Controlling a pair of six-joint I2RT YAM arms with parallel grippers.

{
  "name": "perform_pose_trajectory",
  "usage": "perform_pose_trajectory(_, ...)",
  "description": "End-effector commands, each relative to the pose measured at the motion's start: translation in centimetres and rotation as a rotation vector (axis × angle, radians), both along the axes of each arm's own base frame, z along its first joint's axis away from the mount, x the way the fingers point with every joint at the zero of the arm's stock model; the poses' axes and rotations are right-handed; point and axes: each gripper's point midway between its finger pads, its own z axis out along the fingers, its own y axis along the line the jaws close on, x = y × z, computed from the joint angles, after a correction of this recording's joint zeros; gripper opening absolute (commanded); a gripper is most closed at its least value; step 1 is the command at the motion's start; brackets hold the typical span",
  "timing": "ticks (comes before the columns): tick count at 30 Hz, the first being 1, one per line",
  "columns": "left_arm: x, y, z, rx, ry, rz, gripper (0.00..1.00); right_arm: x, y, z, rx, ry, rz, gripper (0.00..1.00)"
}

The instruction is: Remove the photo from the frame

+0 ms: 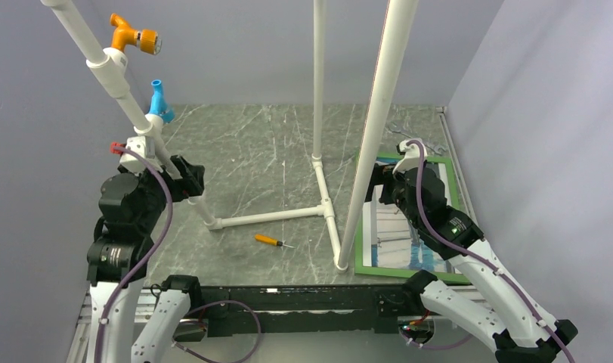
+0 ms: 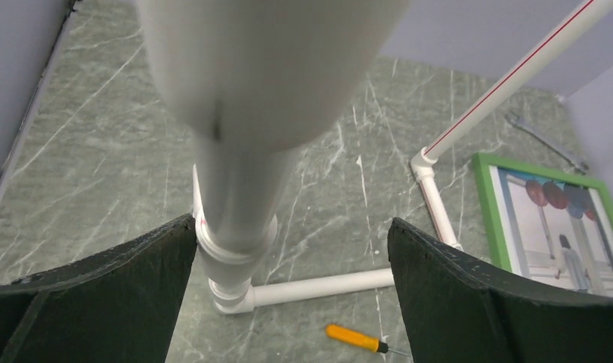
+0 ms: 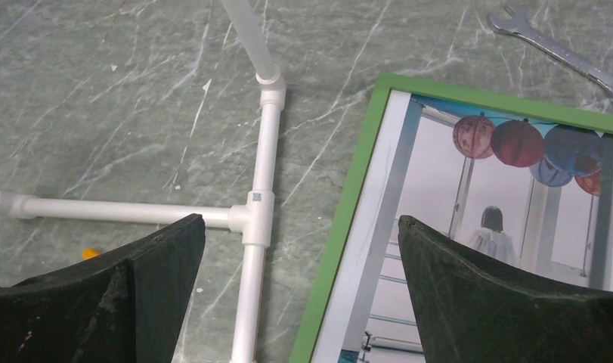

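The green frame (image 1: pixel 382 271) lies flat at the right of the table with the photo (image 1: pixel 397 242) inside it, balloons toward the far end. In the right wrist view the frame's left rail (image 3: pixel 341 242) and the photo (image 3: pixel 469 189) show clearly. My right gripper (image 3: pixel 301 257) is open and empty, hovering above the frame's left rail; in the top view it (image 1: pixel 376 184) is over the frame's far left part. My left gripper (image 2: pixel 292 249) is open, its jaws either side of a slanted white pipe (image 2: pixel 235 219), far from the frame (image 2: pixel 488 204).
A white pipe stand (image 1: pixel 318 212) with tall uprights stands mid-table, its base just left of the frame. An orange screwdriver (image 1: pixel 269 240) lies near the front. A wrench (image 3: pixel 560 53) lies beyond the frame's far end. Grey walls close in on the left, right and back.
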Motion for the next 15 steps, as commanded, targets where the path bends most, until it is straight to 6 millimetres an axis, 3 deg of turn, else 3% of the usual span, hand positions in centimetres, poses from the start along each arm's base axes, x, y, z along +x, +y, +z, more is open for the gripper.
perform_pose_trajectory(1,1.2,0.2,0.5,0.034,0.013,0.002,0.99,0.1,0.2,1.3,0.031,-0.037,0.001,1.00)
perform_pose_trajectory(8,4.5,1.3,-0.4,0.058,-0.022,0.069,0.99,0.0,0.4,0.9,0.049,-0.030,0.006,1.00)
perform_pose_trajectory(15,8.1,1.5,0.5,0.091,-0.126,0.084,0.97,-0.1,0.8,0.4,0.062,-0.020,0.016,1.00)
